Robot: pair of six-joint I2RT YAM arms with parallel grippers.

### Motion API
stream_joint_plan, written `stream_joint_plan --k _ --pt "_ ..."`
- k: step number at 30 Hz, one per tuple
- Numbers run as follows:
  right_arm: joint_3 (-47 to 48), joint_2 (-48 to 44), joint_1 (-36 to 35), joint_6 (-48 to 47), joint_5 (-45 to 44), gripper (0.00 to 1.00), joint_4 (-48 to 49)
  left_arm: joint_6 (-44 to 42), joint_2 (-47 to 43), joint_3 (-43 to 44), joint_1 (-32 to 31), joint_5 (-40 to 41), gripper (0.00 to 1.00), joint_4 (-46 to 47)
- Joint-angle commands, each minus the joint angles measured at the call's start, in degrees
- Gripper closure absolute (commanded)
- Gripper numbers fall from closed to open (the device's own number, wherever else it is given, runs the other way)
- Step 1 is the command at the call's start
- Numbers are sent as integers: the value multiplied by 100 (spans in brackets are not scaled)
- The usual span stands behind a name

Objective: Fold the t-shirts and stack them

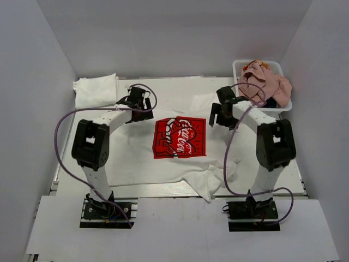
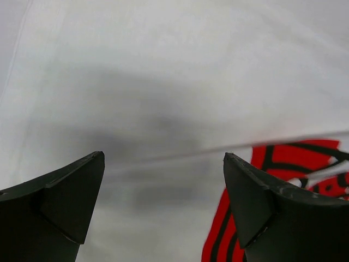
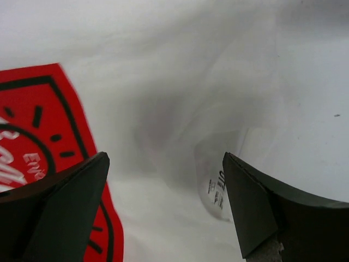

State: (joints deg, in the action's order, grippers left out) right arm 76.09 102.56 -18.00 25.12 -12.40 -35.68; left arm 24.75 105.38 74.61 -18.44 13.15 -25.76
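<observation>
Top external: folded white shirts (image 1: 95,90) sit far left, the printed shirt (image 1: 180,139) lies unfolded, a pink shirt (image 1: 270,83) waits in the basket (image 1: 239,65). Both jaws gape wide, empty.

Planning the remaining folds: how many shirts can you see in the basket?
3: a pink shirt heaped on top; an orange shirt showing at the far side; a navy shirt showing beneath it, toward the near side of the basket. Others may be hidden.

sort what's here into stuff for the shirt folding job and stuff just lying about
For the job: Coca-Cola shirt, folded white shirts, pink shirt, orange shirt, navy shirt.
Just lying about: mesh basket, table.
</observation>
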Motion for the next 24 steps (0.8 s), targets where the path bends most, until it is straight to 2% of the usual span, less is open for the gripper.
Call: stream_joint_plan --k 1,4,7,8,10,14,18,24 --pt "650 717 42 -227 -209 10 -35 -146 543 422 103 346 0 -316" --pt "1221 1264 139 -429 -219 10 -106 -146 1061 756 164 346 0 -316" --pt "1635 1722 209 -640 140 10 35 -146 1466 1169 279 478 0 -543" --pt "2098 2158 235 -762 237 10 44 71 1755 1457 375 539 0 -683" --pt "2435 2764 262 -956 502 10 -79 292 2020 1888 629 540 0 -1095" --pt "3681 3539 279 -1465 844 10 -150 416 2486 2321 1060 689 0 -1283" --pt "4518 3893 306 -2090 1021 10 288 321 2908 2725 1334 497 0 -1283" --pt "4537 3727 394 -2468 986 10 1167 -400 2760 2778 1334 -189 0 -282"
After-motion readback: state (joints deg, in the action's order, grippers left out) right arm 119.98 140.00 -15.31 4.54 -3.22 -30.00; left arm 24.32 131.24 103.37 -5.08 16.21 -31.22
